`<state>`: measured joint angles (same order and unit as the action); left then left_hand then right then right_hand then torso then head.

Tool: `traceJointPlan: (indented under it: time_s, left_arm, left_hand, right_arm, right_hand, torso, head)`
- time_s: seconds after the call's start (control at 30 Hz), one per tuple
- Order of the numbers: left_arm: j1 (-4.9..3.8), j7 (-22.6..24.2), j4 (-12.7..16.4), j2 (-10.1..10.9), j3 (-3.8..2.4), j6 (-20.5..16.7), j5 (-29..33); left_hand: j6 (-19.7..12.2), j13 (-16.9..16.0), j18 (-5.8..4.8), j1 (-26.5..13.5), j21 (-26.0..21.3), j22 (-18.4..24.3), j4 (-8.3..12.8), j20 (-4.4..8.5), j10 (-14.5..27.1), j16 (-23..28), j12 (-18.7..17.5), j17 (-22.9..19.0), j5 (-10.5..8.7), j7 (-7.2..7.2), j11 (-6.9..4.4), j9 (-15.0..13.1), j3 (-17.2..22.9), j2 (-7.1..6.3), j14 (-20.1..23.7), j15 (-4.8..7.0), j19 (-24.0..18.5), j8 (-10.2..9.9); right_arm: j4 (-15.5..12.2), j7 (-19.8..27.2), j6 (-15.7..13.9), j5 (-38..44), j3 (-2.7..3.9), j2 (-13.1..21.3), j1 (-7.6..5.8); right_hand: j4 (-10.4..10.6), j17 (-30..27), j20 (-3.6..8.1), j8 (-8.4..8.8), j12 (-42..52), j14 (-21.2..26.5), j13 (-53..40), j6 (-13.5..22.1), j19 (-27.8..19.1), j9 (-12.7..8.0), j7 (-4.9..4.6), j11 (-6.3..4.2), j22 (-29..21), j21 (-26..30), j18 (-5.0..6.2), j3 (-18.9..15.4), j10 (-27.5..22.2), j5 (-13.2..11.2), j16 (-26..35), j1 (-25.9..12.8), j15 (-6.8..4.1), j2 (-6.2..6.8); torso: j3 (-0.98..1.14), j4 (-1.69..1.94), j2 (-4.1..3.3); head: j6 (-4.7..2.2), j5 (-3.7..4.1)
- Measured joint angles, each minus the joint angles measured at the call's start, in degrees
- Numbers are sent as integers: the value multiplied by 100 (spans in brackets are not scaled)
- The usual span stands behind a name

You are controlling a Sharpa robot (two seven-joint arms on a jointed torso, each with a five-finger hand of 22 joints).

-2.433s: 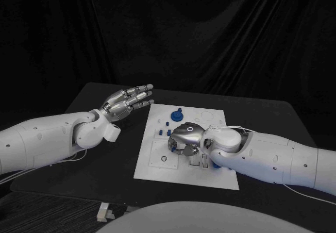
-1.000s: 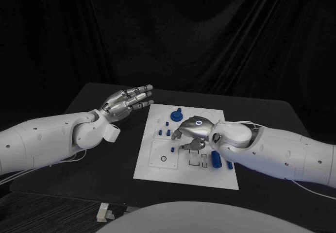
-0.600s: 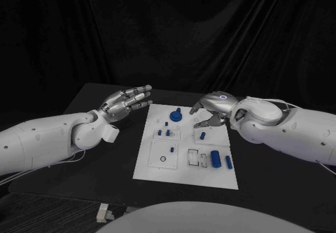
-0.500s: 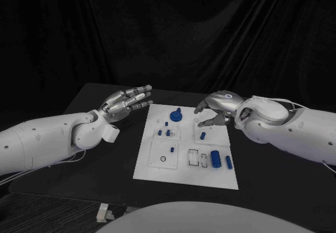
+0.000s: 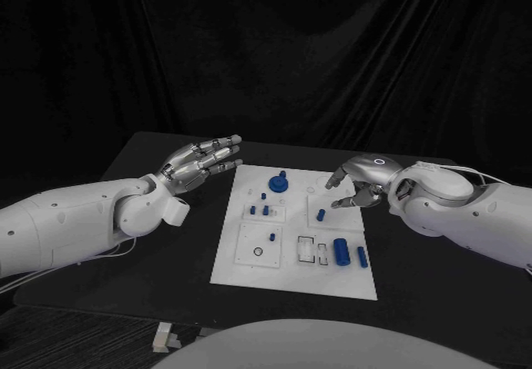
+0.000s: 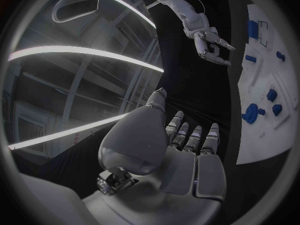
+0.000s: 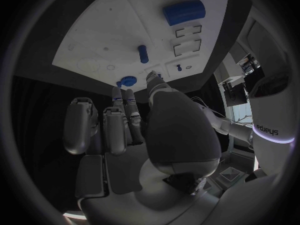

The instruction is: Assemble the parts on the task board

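Parts sit on the white task board [image 5: 253, 261] in the middle of the black table [image 5: 133, 254]. Going left to right: left hand [image 5: 203, 163] hovers off the board's far left corner, fingers out straight and slightly apart, holding nothing, not touching the board. On the board, a blue knob-shaped part [image 5: 278, 183] stands near the far edge, a cluster of small blue pegs [image 5: 260, 209] just nearer than it, and a black ring [image 5: 258, 250] in the left near quarter. Further right, one short blue peg [image 5: 320, 215] stands about mid-board, a thick blue cylinder [image 5: 341, 251] and a thin blue pin [image 5: 361, 257] lie side by side near the right edge, long axes running near-to-far.

Right hand [image 5: 357, 184] hangs above the board's far right corner, fingers loosely curled and spread, nothing between them as far as I can tell.

Key relation: short blue peg lies just down-left of the right hand's fingertips [image 5: 336, 201], closest loose part to it; cylinder and pin lie nearer the robot, below the right forearm. Right hand is clearly the nearer one for all of these; left hand is well apart, across the board. Likely next reach is by the right hand, downward and toward the robot.
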<state>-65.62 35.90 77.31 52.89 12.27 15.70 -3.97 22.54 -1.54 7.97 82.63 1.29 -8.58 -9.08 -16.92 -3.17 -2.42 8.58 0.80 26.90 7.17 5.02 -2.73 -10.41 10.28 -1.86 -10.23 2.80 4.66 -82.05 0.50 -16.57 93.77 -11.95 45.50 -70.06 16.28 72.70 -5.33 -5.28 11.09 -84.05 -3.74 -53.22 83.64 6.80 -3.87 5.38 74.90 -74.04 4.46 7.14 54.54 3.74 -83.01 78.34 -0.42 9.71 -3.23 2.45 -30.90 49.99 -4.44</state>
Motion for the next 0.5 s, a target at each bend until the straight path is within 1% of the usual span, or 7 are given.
traceJointPlan:
  time_s: [0.07, 0.1, 0.2, 0.27, 0.33, 0.4, 0.5]
  left_arm:
    - [0, -1, 1, 0, 0, 1, 0]
    - [0, -2, 1, 1, 0, 1, 0]
    - [1, -2, 1, 1, 0, 2, 0]
    - [1, -3, 1, -1, 0, 3, 0]
    - [2, -4, 0, -5, 0, 5, 0]
    - [4, -4, -1, -10, 0, 7, 0]
    - [6, -5, -5, -14, 0, 11, 0]
  left_hand:
    - [0, 0, 0, 0, 0, 0, 0, 0, 0, 0, 0, 0, 0, 0, 0, 0, 0, 0, 0, 0, 0, 0]
    - [0, 0, 0, 0, 0, 0, 0, 0, 0, 0, 0, 0, 0, 0, 0, 0, 0, 0, 0, 0, 0, 0]
    - [0, 0, 0, 0, 0, -8, 0, 0, 0, 0, 0, 0, 0, 0, 0, 0, 0, 0, 0, 0, 0, 0]
    - [0, 0, 0, 0, 0, -8, 0, 0, 0, 0, 0, 0, 0, 0, 0, 0, 0, 0, 0, 0, 0, 0]
    - [0, 0, 0, 0, 0, -8, 0, 0, 0, 0, 0, 0, 0, 0, 0, 0, 0, 0, 0, 0, 0, 0]
    - [0, 0, 0, 0, 0, -8, 0, 0, 0, 0, 0, 0, 0, 0, 0, 0, 0, 0, 0, 0, 0, 0]
    - [0, 0, 0, 0, 0, -8, 0, 0, 0, 0, 0, 0, 0, 0, 0, 0, 0, 0, 0, 0, 0, 0]
  right_arm:
    - [56, 1, 28, 0, 0, -36, 51]
    - [80, 3, 40, 0, 0, -57, 71]
    - [153, 12, 81, 1, 1, -127, 127]
    - [208, 17, 108, 7, 3, -173, 168]
    - [245, 22, 127, 17, 3, -205, 204]
    - [291, 30, 147, 36, 3, -246, 243]
    - [361, 45, 168, 65, 3, -314, 299]
  right_hand:
    - [-1, 12, 0, 2, 0, 0, 0, 0, 0, -10, 0, 0, 0, 0, 0, 1, 0, 23, 0, 52, 0, -24]
    - [-18, 23, 0, 31, 0, 0, 0, 22, 0, -26, -22, -2, 0, 0, 0, 18, 14, 23, 0, 100, 0, -25]
    - [-34, 66, 0, 70, 0, 0, 0, 87, 0, -54, -23, 1, 0, 0, 0, 33, 40, 23, -23, 163, 0, -20]
    - [-47, 89, 0, 131, 0, 0, 0, 247, 0, -113, -40, -21, 0, 0, 0, 47, 62, 48, -41, 253, 0, -37]
    - [-108, 93, 0, 153, 0, 0, 0, 502, 0, -201, 10, -10, 4, 0, 0, 55, 112, 157, -41, 310, 0, -82]
    - [-144, 93, 0, 157, 0, 0, 0, 542, 0, -226, 31, -10, 5, 0, 0, 79, 112, 246, -40, 386, 0, -96]
    - [-225, 93, 0, 157, 0, 0, 0, 542, 0, -247, 31, -10, 4, 0, 0, 96, 112, 416, -40, 431, 0, -143]
  torso:
    - [0, -1, -1]
    - [0, -1, -1]
    - [0, -1, -3]
    - [0, -1, -3]
    - [0, 1, -3]
    - [1, 2, -3]
    - [2, 5, -4]
  head:
    - [0, -3]
    - [0, -3]
    - [0, 3]
    - [0, 11]
    - [0, 14]
    - [0, 17]
    - [0, 25]
